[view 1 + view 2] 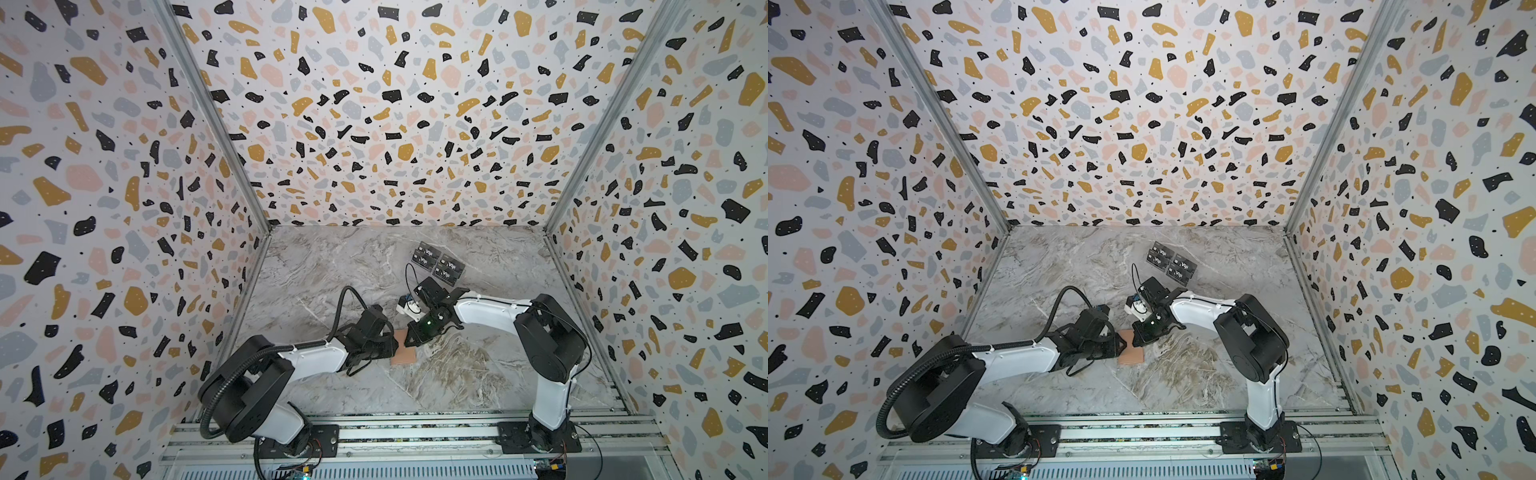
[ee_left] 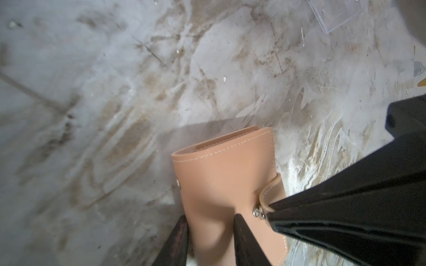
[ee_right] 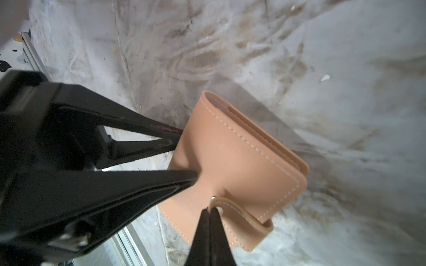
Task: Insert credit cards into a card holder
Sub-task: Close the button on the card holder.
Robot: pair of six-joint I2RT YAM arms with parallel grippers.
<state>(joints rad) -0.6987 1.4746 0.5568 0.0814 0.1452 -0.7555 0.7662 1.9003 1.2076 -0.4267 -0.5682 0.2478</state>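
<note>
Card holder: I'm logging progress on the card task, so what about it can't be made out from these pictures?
- Inner sleeves: the card holder is folded shut in both wrist views; its cover hides any contents.
- Top views: the left gripper and right gripper cover part of it.
- Left wrist view: the picture edge cuts off its gripped end.
- Credit cards: none shows in either wrist view.

Vip cards (image 1: 437, 264) block beyond card holder (image 1: 404, 354); near table (image 1: 457, 386) open.

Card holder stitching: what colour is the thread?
White stitching along the edges of the peach-pink card holder; clearest in the right wrist view.
</note>
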